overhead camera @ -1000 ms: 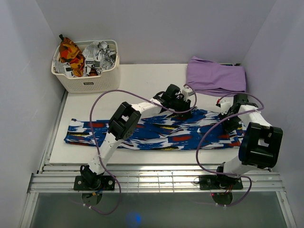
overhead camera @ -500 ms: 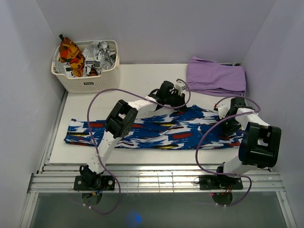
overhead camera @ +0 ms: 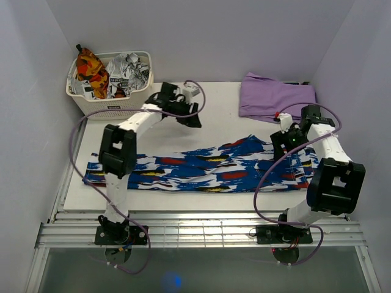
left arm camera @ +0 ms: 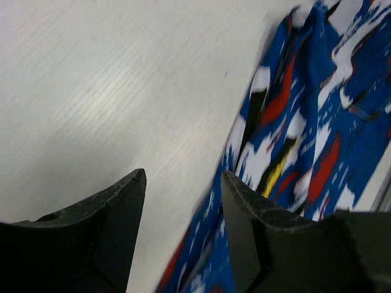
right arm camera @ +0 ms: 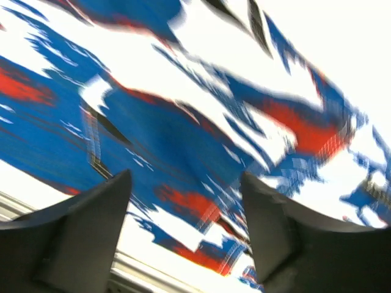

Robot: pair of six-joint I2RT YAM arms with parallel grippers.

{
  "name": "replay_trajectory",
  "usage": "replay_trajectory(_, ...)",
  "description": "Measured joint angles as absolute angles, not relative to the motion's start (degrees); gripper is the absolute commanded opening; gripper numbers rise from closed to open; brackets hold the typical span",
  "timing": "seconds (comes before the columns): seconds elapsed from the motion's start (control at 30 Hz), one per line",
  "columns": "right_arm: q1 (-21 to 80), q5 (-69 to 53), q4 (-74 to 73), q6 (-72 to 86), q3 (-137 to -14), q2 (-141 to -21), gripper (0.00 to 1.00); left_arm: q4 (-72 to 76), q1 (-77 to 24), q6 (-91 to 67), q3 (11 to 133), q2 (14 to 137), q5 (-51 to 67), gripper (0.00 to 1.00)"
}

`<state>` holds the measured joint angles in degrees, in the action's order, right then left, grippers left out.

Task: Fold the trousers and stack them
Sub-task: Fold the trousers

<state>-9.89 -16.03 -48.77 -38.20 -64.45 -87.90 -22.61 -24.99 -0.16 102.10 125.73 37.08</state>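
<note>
The trousers (overhead camera: pixel 208 168) are soft matt cloth, the table (overhead camera: pixel 227 115) smooth and faintly sheened, the basket (overhead camera: pixel 129 107) plastic.

table (overhead camera: pixel 227 115) free behind trousers (overhead camera: pixel 208 168), basket (overhead camera: pixel 111 108) (far left)

— Where do the trousers (overhead camera: pixel 201 168) lie?
— Across the near half of the table (overhead camera: pixel 214 110), running left to right.
— And behind them?
— A basket (overhead camera: pixel 110 110) in the far left corner with clothes (overhead camera: pixel 116 73) in it, another garment (overhead camera: pixel 278 97) in the far right corner. The left gripper (overhead camera: pixel 190 118) hangs right of the basket, the right gripper (overhead camera: pixel 281 145) above the trousers' right end
</note>
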Motion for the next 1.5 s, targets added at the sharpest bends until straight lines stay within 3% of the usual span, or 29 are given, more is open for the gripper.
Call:
replay_trajectory(0.3, -0.03, -28.29, -49.5, -34.39, -66.26, -91.29, 0.8, -39.18, -8.99, 11.11, 71.5, 95.39, 41.71, 0.57)
replay_trajectory(0.57, 3.62, -35.97, -48.07, -26.94, -68.27, -107.66, 0.77, -45.5, 12.58, 12.51, 59.29, 100.86, 41.32, 0.53)
replay_trajectory(0.83, 3.36, -37.85, -46.7, -20.73, -68.84, -109.1, 0.78, -52.51, 29.32, 14.35, 67.64, 110.26, 38.44, 0.52)
replay_trajectory(1.17, 5.08, -38.02, -43.57, -11.14, -71.72, -111.44, 0.77, -53.82, 31.44, 18.92, 95.79, 121.08, 28.73, 0.62)
replay_trajectory(1.27, 5.28, -35.0, -41.54, -10.66, -70.98, -109.97, 0.7, -54.43, 31.75, 21.47, 96.57, 118.89, 28.03, 0.62)
replay_trajectory(1.5, 4.84, -32.23, -40.4, -16.93, -71.11, -105.08, 0.73, -55.18, 27.88, 27.62, 86.89, 108.47, 32.4, 0.63)
